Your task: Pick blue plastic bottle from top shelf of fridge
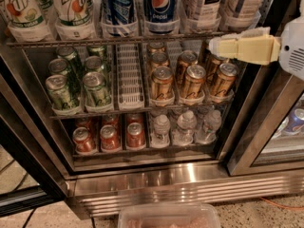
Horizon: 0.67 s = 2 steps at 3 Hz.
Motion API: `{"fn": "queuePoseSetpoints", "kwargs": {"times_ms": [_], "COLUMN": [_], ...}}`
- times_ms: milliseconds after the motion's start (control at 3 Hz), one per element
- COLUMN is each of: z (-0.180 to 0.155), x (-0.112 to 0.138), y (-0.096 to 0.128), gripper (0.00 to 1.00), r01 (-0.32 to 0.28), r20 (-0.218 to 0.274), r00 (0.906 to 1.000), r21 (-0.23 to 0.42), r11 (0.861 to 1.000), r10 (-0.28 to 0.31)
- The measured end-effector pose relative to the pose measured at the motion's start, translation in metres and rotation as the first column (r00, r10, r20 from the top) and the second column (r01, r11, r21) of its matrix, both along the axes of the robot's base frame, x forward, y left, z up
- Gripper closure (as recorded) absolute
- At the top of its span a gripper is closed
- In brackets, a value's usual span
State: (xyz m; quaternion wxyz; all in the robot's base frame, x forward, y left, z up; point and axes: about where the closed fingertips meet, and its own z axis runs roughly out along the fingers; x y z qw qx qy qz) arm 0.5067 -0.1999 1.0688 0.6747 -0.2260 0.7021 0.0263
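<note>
The fridge (190, 184) stands open before me. Its top shelf (118, 41) holds 7UP bottles at the left, two dark blue Pepsi bottles (160, 6) in the middle, and two pale-labelled bottles at the right. The two Pepsi bottles match the blue plastic bottle (203, 1); their caps are cut off by the top edge. My gripper (213, 45) is cream-coloured and reaches in from the right. It points left, level with the top shelf's front rail and just below the right-hand pale-labelled bottle (243, 1).
The middle rack holds green cans (76, 82), an empty white lane tray (129, 77) and gold cans (190, 80). The lowest rack holds red cans (109, 137) and small water bottles (185, 127). A dark door frame (259, 122) stands at the right. A clear plastic tub (168, 215) sits below.
</note>
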Motion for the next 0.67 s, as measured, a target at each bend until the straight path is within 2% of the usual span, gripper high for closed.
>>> {"fn": "queuePoseSetpoints", "kwargs": {"times_ms": [333, 667], "z": [0.0025, 0.0076], "x": [0.0059, 0.0035], "y": [-0.0032, -0.0012], "gripper": [0.0, 0.0], "r01": [0.041, 0.044], "r20": [0.002, 0.017], "r00": [0.9991, 0.9988], "r21": [0.075, 0.066], "r11": [0.996, 0.997], "r10": [-0.042, -0.045]}}
